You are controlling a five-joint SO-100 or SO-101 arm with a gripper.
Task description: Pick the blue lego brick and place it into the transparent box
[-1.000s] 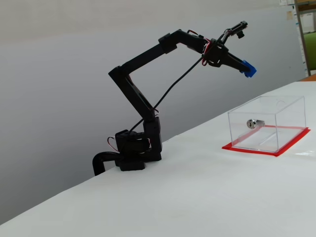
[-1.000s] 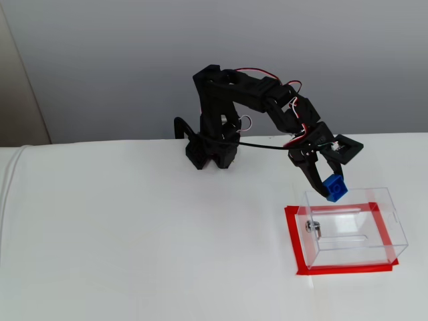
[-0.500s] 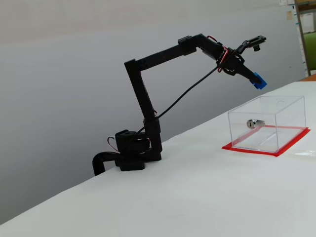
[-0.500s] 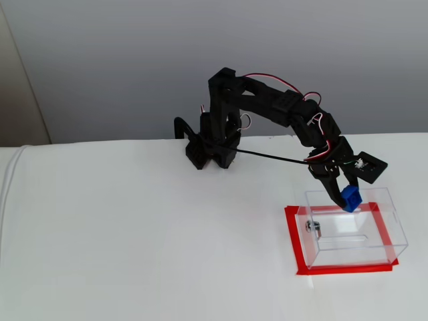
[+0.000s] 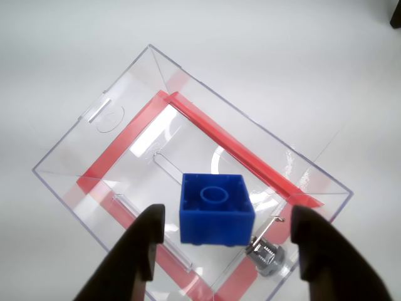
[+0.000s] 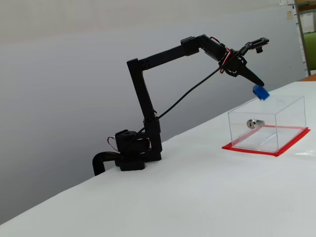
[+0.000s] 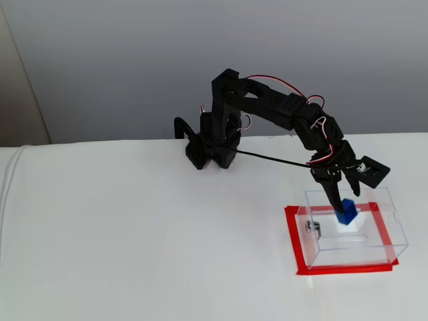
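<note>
We see one white table (image 7: 134, 254), and on it one transparent box (image 5: 113, 150) with a red base edge and one silver lock (image 5: 266, 256) on its wall. One black arm (image 6: 148, 89) reaches over the box, its gripper (image 5: 229, 248) spread wide — both fingers (image 5: 135, 260) stand clear of the one blue lego brick (image 5: 216, 209), which sits between them, untouched, hollow side up. In a fixed view the brick (image 6: 260, 92) hangs just under the fingertips, at the box's open top.
</note>
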